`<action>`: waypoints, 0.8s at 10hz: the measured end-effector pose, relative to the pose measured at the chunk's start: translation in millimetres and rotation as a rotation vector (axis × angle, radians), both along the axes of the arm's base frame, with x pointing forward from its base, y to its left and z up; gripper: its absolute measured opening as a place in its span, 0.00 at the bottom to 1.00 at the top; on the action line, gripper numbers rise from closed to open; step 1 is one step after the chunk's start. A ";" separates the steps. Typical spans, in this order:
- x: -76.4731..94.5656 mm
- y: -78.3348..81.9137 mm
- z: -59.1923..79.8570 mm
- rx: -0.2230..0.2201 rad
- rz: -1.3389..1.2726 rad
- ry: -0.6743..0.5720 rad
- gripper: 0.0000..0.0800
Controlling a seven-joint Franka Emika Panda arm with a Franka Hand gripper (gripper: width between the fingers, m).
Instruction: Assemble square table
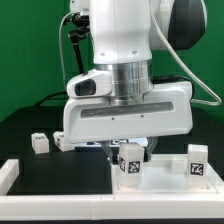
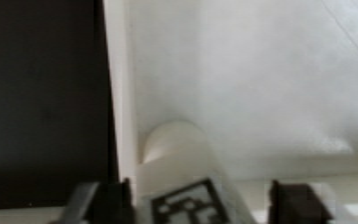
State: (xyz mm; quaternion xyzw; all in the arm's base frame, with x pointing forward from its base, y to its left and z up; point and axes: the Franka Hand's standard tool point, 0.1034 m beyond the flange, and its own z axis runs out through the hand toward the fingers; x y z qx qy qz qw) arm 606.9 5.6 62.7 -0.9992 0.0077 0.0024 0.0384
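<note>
The white square panel [image 1: 165, 178] lies on the black table at the exterior view's lower right. It fills most of the wrist view [image 2: 247, 80]. A white leg with a marker tag [image 1: 130, 165] stands upright on the panel near its edge. My gripper [image 1: 130, 152] is lowered over this leg. In the wrist view the tagged leg [image 2: 190, 200] sits between my fingers [image 2: 297, 200] with a gap on one side, so the gripper [image 2: 202, 203] is open around it. A second tagged leg [image 1: 197, 160] stands on the panel at the right.
Two loose white legs [image 1: 40, 142] [image 1: 62, 140] lie on the black table at the exterior view's left. A long white bar [image 1: 12, 176] edges the table's front. A green backdrop and cables stand behind the arm.
</note>
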 end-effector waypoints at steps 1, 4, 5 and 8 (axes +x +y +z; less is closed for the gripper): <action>-0.4 -1.2 -0.9 -0.001 -0.108 0.010 0.36; -0.5 0.4 -1.1 -0.001 -0.294 0.024 0.36; 0.2 1.4 -1.3 0.002 -0.422 0.036 0.36; 11.1 8.8 -0.9 0.037 -1.008 0.103 0.36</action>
